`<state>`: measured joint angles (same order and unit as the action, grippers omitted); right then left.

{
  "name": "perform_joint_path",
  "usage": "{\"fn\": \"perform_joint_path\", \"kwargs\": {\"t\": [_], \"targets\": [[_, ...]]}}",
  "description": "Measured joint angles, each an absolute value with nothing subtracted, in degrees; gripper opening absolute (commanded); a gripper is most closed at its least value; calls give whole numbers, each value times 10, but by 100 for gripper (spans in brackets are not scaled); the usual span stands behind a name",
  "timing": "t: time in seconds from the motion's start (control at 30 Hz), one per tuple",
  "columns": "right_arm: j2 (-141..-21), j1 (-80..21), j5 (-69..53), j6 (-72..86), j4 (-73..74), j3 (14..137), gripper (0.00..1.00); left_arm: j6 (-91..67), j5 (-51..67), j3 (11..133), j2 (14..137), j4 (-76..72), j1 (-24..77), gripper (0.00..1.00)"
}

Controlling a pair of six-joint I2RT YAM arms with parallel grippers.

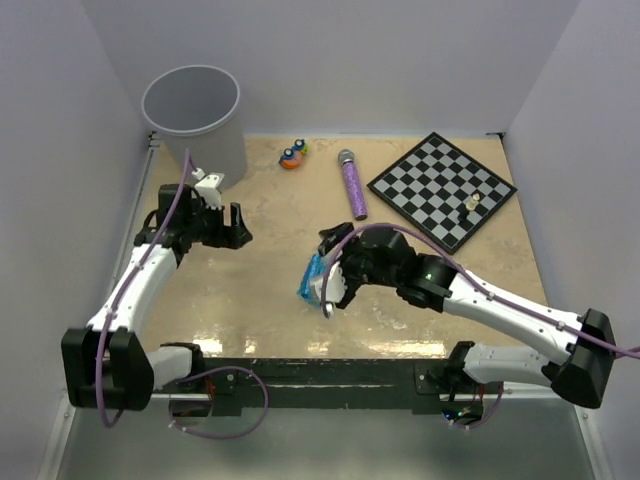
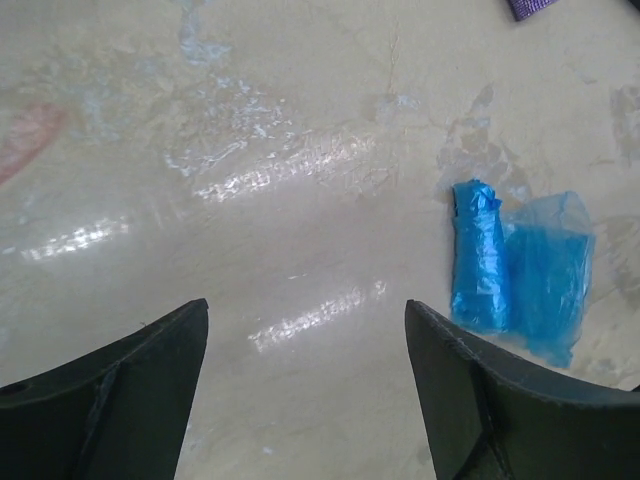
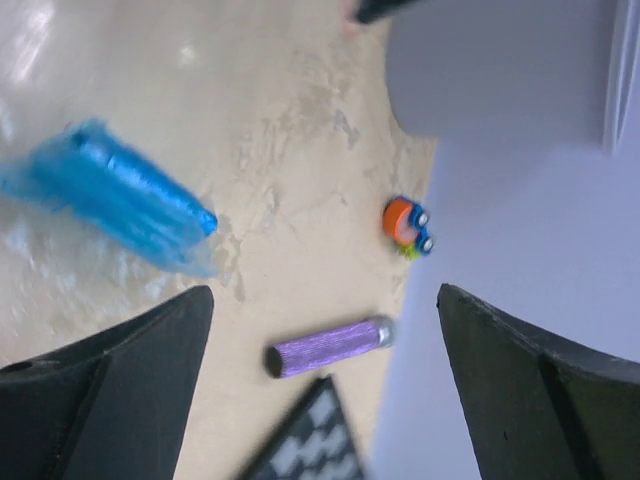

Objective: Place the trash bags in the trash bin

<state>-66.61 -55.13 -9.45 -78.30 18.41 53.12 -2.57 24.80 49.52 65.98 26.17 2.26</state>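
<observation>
The trash bags (image 1: 312, 281) are a short bright-blue roll with a loose flap, lying on the tan table in front of centre. They also show in the left wrist view (image 2: 510, 265) and the right wrist view (image 3: 110, 200). The grey round trash bin (image 1: 192, 112) stands upright at the back left; its side shows in the right wrist view (image 3: 490, 70). My right gripper (image 1: 333, 275) (image 3: 325, 290) is open and empty, well above the table near the bags, which lie left of its jaws. My left gripper (image 1: 235, 228) (image 2: 307, 305) is open and empty, in front of the bin.
A purple glittery microphone (image 1: 353, 185) (image 3: 325, 347) lies at the back centre. A small orange toy (image 1: 293, 156) (image 3: 405, 225) sits by the back wall. A chessboard (image 1: 440, 188) with a piece (image 1: 472, 205) on it lies at the back right. White walls enclose the table.
</observation>
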Motion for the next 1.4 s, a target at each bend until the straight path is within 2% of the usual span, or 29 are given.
{"fn": "perform_joint_path", "kwargs": {"t": [0.07, 0.17, 0.33, 0.43, 0.7, 0.87, 1.13, 1.27, 1.33, 1.4], "targets": [[-655, -551, -51, -640, 149, 536, 98, -66, 265, 489, 708, 224, 23, 81], [-699, -530, -14, -386, 143, 590, 96, -118, 285, 465, 748, 182, 23, 80], [-767, -389, -76, -81, 156, 658, 98, -180, 313, 400, 755, 137, 23, 80], [-795, -355, -119, 9, 178, 665, 96, -200, 315, 368, 740, 125, 23, 80], [-879, -366, -295, 112, 177, 601, 94, -202, 304, 337, 657, 106, 23, 80], [-915, -367, -345, 172, 139, 543, 85, -201, 297, 302, 626, 99, 23, 79], [-966, -387, -354, 225, 48, 547, 58, -199, 286, 297, 625, 98, 23, 79], [-1024, -415, -345, 220, 22, 609, 39, -200, 276, 297, 622, 100, 20, 79], [-1057, -432, -345, 220, 13, 642, 16, -200, 265, 297, 616, 103, 13, 79], [-1089, -448, -348, 218, 6, 672, 0, -199, 252, 297, 608, 112, -3, 79]]}}
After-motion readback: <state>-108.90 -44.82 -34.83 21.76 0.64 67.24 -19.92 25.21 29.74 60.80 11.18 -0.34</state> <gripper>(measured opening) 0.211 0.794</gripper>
